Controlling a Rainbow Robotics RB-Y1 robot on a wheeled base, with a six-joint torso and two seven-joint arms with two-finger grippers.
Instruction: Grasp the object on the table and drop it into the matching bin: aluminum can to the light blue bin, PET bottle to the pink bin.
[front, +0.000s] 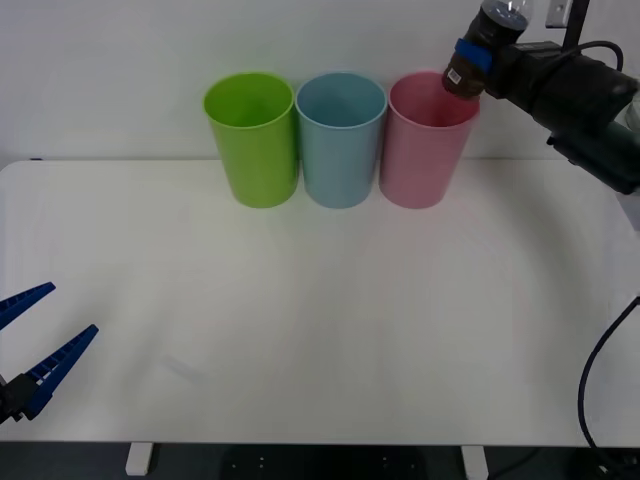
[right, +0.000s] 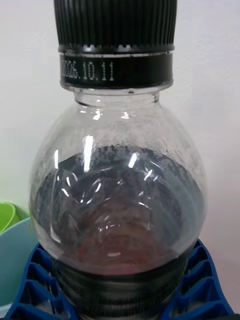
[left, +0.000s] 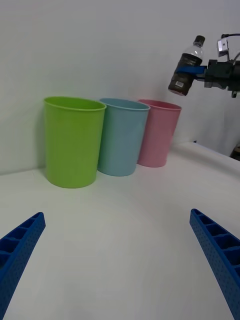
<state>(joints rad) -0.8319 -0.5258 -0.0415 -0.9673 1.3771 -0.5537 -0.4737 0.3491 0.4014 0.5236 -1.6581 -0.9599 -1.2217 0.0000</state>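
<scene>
The PET bottle, clear with a dark label and a black cap, hangs in the air over the right rim of the pink bin. My right gripper is shut on its body, and the right wrist view shows the bottle close up between the blue fingers. In the left wrist view the bottle is seen tilted above and just beyond the pink bin. The light blue bin stands just left of the pink one. My left gripper rests open at the table's front left corner.
A lime green bin stands at the left end of the row of three bins, along the far edge of the white table. A black cable hangs off the table's right side.
</scene>
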